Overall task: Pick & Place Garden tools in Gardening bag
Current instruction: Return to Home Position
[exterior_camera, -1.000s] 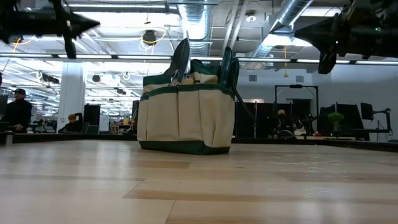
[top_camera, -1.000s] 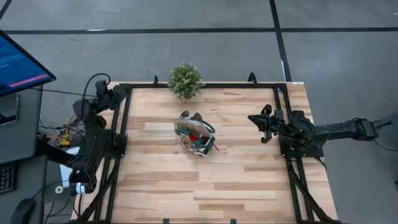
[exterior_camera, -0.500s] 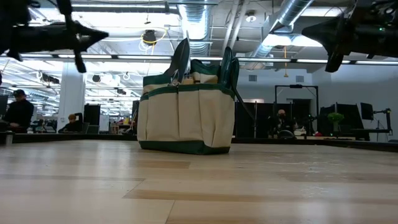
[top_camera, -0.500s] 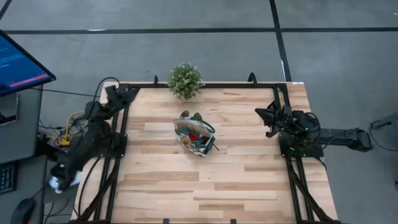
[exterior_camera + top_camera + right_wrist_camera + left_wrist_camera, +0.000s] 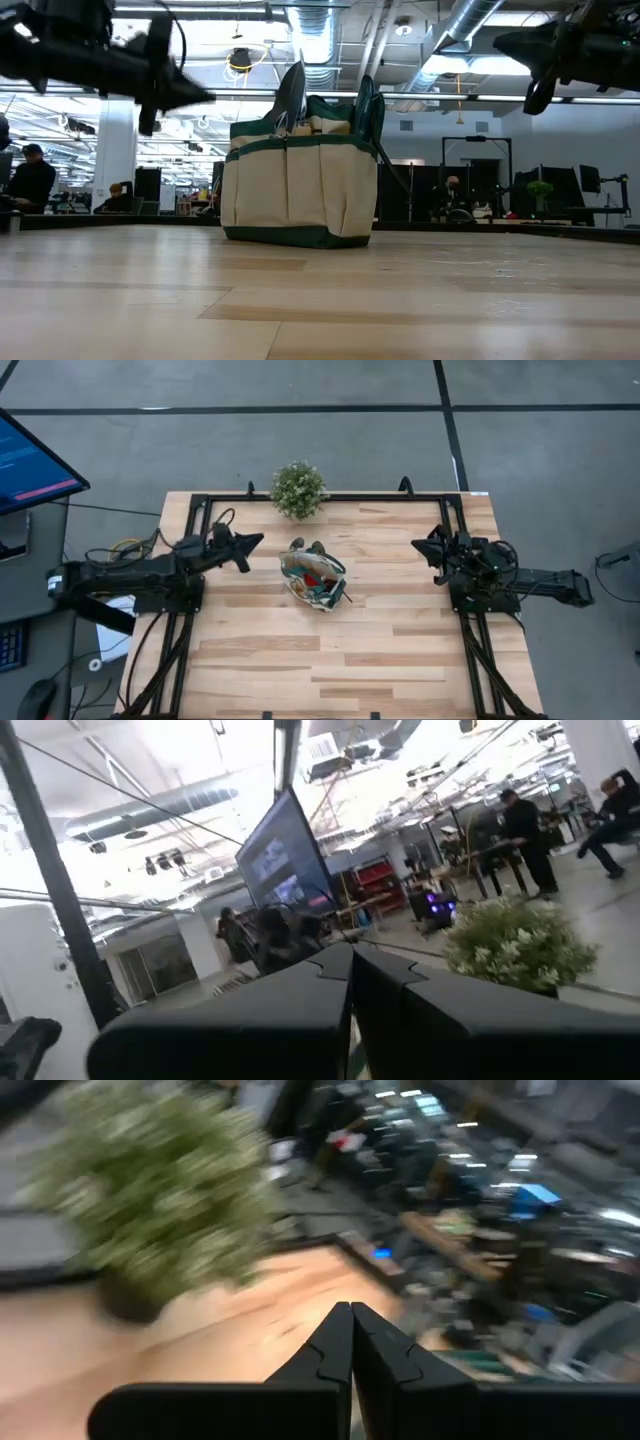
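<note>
— Where's the bag versus the claws?
— The gardening bag (image 5: 313, 580) sits mid-counter (image 5: 380, 650), near the potted plant (image 5: 298, 489) at the counter's edge. The left claw (image 5: 252, 541) hangs just beside the bag's left side, tip aimed at it, not touching. The right claw (image 5: 424, 548) is well apart, over the counter's right edge.
— Claw states?
— Both wrist views show the fingers pressed tip to tip, holding no tool.
— Tools?
— From above, a red glove (image 5: 318, 573) shows in the bag's mouth among a jumble I can't sort. The low view adds what the top one can't: the bag stands upright, a trowel blade (image 5: 292, 92) pokes up out of it, and both claws hang in the air around the height of the bag's top or higher.
— Wrist views add anything?
— The left wrist faces the plant and the wooden counter surface. The right wrist catches the plant too, plus a monitor (image 5: 285, 855) and people (image 5: 525, 835) in the room behind.
</note>
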Controlling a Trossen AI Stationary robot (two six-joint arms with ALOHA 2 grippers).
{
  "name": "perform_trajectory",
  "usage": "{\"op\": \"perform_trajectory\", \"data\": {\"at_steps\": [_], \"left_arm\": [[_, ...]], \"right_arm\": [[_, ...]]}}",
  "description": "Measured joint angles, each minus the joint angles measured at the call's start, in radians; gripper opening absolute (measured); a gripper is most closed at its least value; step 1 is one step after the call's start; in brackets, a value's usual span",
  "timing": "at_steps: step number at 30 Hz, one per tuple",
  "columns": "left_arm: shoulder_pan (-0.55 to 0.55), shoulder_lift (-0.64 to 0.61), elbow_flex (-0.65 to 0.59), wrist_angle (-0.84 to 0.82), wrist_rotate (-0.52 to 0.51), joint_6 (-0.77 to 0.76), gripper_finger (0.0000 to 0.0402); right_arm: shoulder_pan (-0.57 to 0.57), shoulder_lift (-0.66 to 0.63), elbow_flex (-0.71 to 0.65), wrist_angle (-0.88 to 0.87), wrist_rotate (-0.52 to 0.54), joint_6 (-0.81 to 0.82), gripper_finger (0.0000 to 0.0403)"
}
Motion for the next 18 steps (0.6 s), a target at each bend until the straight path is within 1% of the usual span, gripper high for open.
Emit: {"op": "perform_trajectory", "data": {"at_steps": [2,4,6,9,10,12,13,15,17,18], "left_arm": [[-0.001,-0.047,0.023,-0.017,0.059,0.032,0.0002],[0.008,-0.117,0.055,-0.097,0.109,0.054,0.0002],[0.018,-0.209,0.100,-0.250,0.162,0.057,0.0002],[0.031,-0.358,0.168,-0.546,0.215,0.055,0.0002],[0.032,-0.413,0.191,-0.630,0.213,0.055,0.0002],[0.032,-0.438,0.237,-0.743,0.174,0.063,0.0002],[0.033,-0.434,0.272,-0.774,0.159,0.083,0.0002],[0.034,-0.402,0.293,-0.798,0.135,0.122,0.0002],[0.033,-0.419,0.283,-0.829,0.139,0.137,0.0002],[0.032,-0.431,0.279,-0.815,0.132,0.138,0.0002]], "right_arm": [[-0.006,-0.019,0.000,-0.036,-0.002,0.018,0.0001],[-0.014,-0.040,0.000,-0.078,-0.003,0.024,0.0001],[-0.020,-0.061,0.000,-0.099,-0.012,0.025,0.0001],[-0.035,-0.093,0.000,-0.124,-0.040,0.010,0.0001],[-0.042,-0.103,0.000,-0.130,-0.050,-0.001,0.0001],[-0.059,-0.124,0.000,-0.161,-0.054,-0.017,0.0001],[-0.070,-0.126,0.000,-0.175,-0.054,-0.026,0.0001],[-0.094,-0.122,-0.001,-0.188,-0.058,-0.028,0.0001],[-0.119,-0.121,0.000,-0.204,-0.068,-0.028,0.0001],[-0.133,-0.123,0.000,-0.213,-0.083,-0.027,0.0001]]}}
